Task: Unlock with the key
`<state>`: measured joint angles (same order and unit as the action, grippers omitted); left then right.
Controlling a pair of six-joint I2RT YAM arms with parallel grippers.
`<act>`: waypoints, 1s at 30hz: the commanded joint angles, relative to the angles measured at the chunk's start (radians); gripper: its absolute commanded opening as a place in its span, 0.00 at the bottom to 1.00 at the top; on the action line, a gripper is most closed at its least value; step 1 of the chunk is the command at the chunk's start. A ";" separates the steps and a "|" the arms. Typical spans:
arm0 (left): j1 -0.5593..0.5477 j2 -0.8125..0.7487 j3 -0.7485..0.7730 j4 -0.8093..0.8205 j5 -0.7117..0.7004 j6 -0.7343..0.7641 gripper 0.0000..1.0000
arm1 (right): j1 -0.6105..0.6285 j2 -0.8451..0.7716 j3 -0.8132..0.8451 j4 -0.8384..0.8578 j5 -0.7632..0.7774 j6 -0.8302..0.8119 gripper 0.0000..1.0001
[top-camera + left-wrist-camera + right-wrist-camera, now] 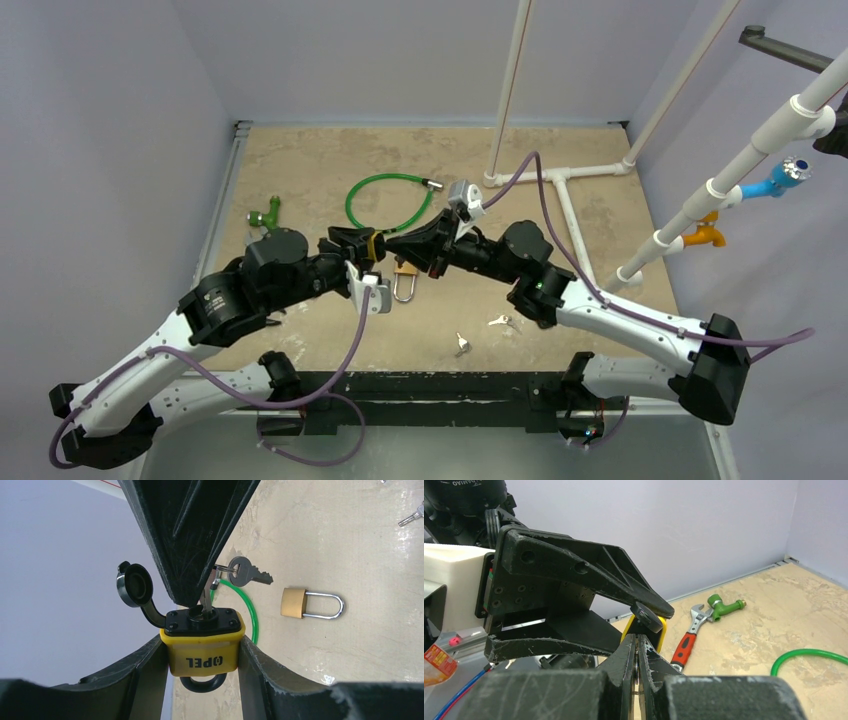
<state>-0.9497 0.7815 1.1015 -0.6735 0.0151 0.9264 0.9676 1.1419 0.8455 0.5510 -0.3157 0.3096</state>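
Beige speckled tabletop lies below both arms. Left gripper fingers are clamped on the sides of the yellow rectangular padlock with black top, held between them. Right gripper fingers are pressed together on the silver metal key, its blade in the keyhole just beyond their tips.

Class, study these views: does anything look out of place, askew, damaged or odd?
Nothing looks damaged. The yellow padlock has its round black keyhole cap hanging open, expected with the silver key inserted. A small silver key and a second one lie loose on the tan table.
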 commanded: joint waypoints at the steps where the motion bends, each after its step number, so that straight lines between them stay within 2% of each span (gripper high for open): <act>1: -0.006 -0.023 -0.017 0.127 0.008 0.035 0.00 | 0.036 -0.019 0.042 -0.059 0.046 -0.017 0.00; 11: -0.006 -0.042 -0.048 0.114 -0.011 0.097 0.00 | 0.049 -0.065 0.039 -0.125 0.123 -0.061 0.00; 19: -0.006 -0.063 -0.059 0.090 -0.010 0.122 0.00 | 0.049 -0.100 0.012 -0.101 0.142 -0.067 0.00; 25: -0.004 -0.045 0.007 0.042 0.011 -0.010 0.00 | 0.060 -0.114 0.002 -0.057 0.130 -0.054 0.00; 30: -0.003 -0.069 0.001 0.054 0.036 -0.037 0.00 | 0.086 -0.105 0.020 -0.092 0.126 -0.068 0.00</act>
<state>-0.9516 0.7387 1.0527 -0.6819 0.0303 0.9421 1.0328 1.0515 0.8467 0.4374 -0.1967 0.2539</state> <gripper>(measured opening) 0.472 0.005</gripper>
